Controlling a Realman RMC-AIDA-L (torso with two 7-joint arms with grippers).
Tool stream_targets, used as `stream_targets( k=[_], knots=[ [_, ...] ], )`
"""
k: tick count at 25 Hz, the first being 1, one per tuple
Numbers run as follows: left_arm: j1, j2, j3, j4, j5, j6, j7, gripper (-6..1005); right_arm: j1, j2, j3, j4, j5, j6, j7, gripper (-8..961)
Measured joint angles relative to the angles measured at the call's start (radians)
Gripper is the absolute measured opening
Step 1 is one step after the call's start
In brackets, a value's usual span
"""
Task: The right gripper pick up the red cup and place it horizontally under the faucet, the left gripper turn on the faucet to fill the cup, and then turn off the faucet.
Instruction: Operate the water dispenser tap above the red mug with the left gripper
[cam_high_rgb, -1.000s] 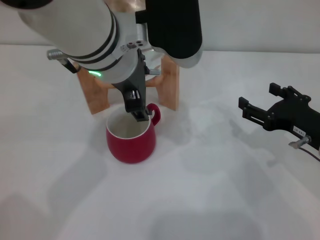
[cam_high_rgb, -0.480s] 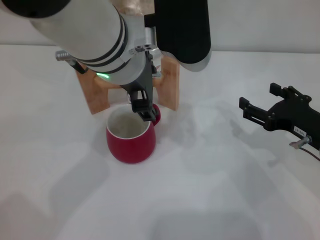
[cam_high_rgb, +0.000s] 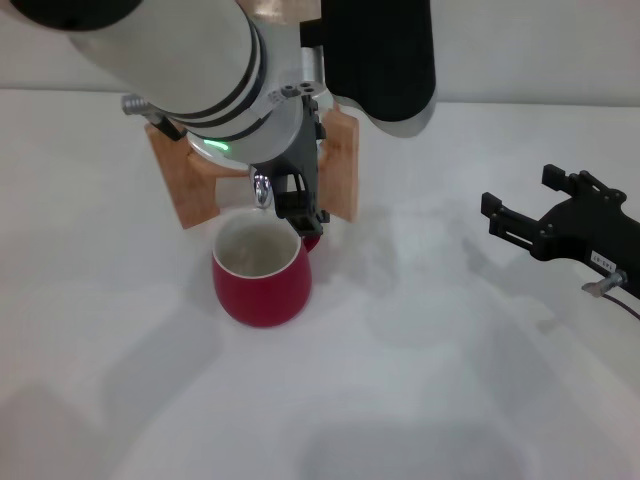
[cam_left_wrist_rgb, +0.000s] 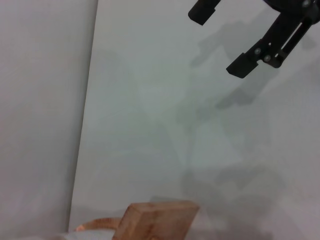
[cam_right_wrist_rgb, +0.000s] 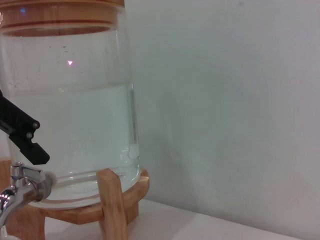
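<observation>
The red cup (cam_high_rgb: 262, 278) stands upright on the white table, mouth up, right under the chrome faucet (cam_high_rgb: 262, 190) spout. The faucet also shows in the right wrist view (cam_right_wrist_rgb: 22, 186), fitted to the clear water jar (cam_right_wrist_rgb: 75, 115). My left gripper (cam_high_rgb: 298, 198) hangs just right of the spout, above the cup's handle. One of its black fingers (cam_right_wrist_rgb: 21, 134) sits just above the faucet body. The lever handle is hidden. My right gripper (cam_high_rgb: 522, 196) is open and empty, far right of the cup, and also shows in the left wrist view (cam_left_wrist_rgb: 222, 37).
The jar rests on a wooden stand (cam_high_rgb: 340, 165) behind the cup; one of its legs shows in the right wrist view (cam_right_wrist_rgb: 112, 202). My thick left arm (cam_high_rgb: 170, 70) covers the jar in the head view. A wall rises behind the table.
My left gripper has moved right and back from over the cup's mouth, uncovering the spout. The cup and the right arm have not moved.
</observation>
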Motion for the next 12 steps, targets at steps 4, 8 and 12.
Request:
stream_targets(
  k=[4,8,12],
  knots=[
    [-0.001,0.0,0.016,0.003,-0.002,0.01,-0.002,890,0.0,0.0,0.0,-0.002,0.001,0.001,0.0,868],
    [-0.001,0.0,0.025,0.011,-0.006,0.015,-0.005,889,0.0,0.0,0.001,-0.003,0.002,0.003,0.001,868],
    [0.002,0.0,0.028,0.025,-0.028,0.011,-0.006,889,0.0,0.0,0.001,-0.004,0.002,0.003,0.001,869]
  ],
)
